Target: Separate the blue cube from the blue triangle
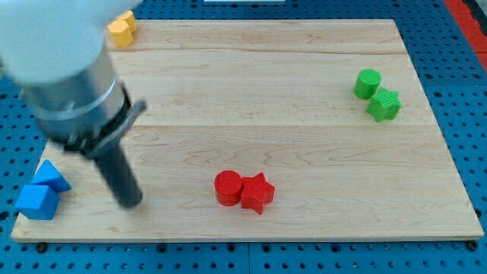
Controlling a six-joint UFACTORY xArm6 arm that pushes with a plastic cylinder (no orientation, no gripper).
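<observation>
Careful — your blue cube (36, 201) and blue triangle (51, 176) sit touching at the bench (304, 114) corner, my tip (131, 200) — no gripper — just right of them, so a shove could tip either off.

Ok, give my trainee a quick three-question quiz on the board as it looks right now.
1. True or false: the blue cube and the blue triangle touch.
2. Which pair lies nearest the view's bottom centre? A) green blocks B) red cylinder and red star C) yellow block
3. My tip sits to the blue pair's view-____.

Key: 1 true; 2 B; 3 right, apart from them.
</observation>
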